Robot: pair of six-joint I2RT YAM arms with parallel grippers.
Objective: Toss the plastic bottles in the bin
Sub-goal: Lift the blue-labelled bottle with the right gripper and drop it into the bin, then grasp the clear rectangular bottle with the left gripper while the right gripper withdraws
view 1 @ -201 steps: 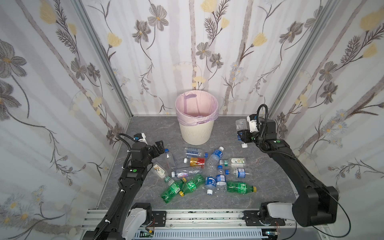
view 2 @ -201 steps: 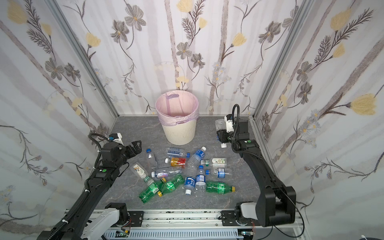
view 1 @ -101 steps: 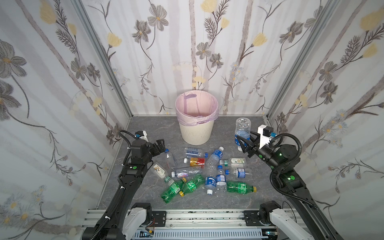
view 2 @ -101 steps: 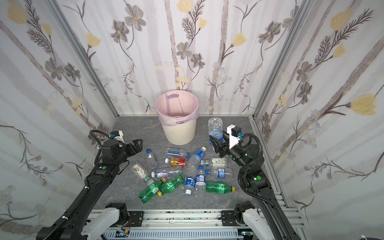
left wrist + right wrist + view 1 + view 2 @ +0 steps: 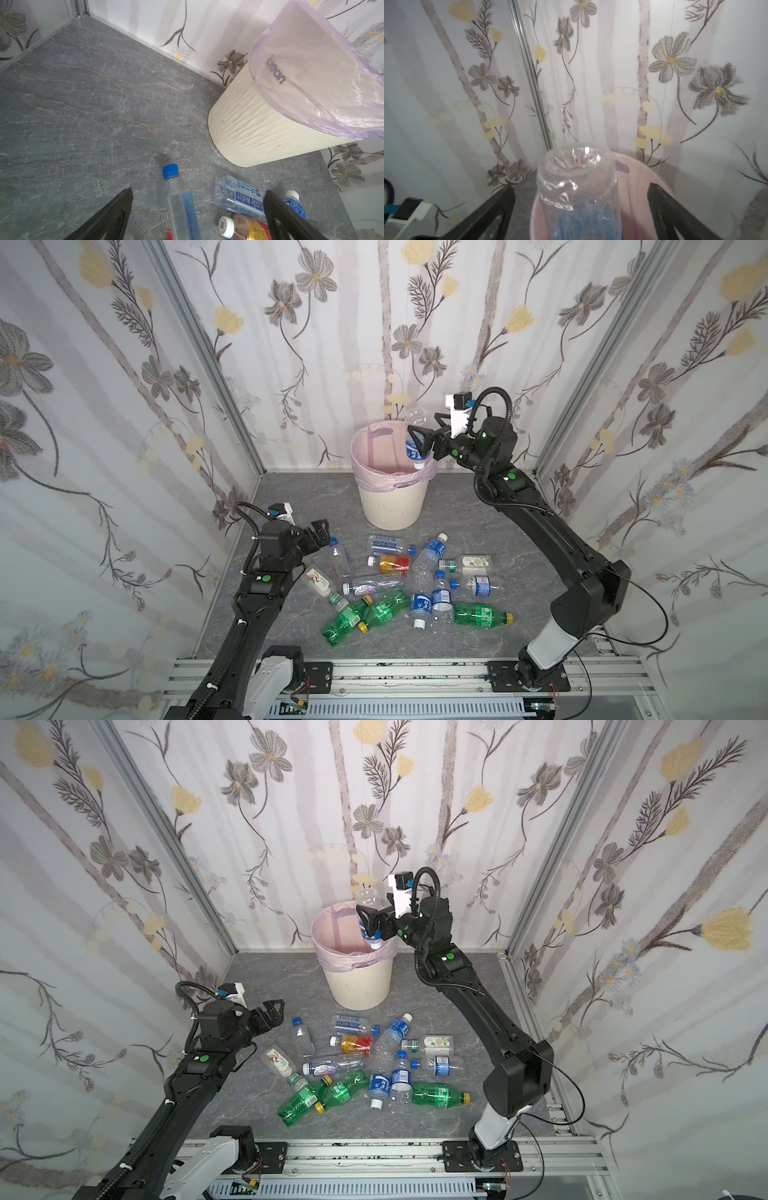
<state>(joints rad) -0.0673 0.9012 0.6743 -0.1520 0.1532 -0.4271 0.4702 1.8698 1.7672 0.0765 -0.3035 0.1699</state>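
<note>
Right hand (image 5: 422,432) has swung from the tabletop's (image 5: 523,568) right edge to above the bin (image 5: 392,506). Centre: loose plastic bottles (image 5: 478,612). Left edge: left hand (image 5: 319,531) open. Far edge: bin; right hand open, clear bottle (image 5: 417,420) cap-down between its fingers (image 5: 492,209)

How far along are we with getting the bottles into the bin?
Done: no bottle shows inside the bin in either top view. In hand: the right hand is open over the bin, with a clear bottle cap-down between its fingers and gaps on either side. To do: about fifteen loose bottles lie before the bin; the open left hand hovers by a blue-capped one.
</note>
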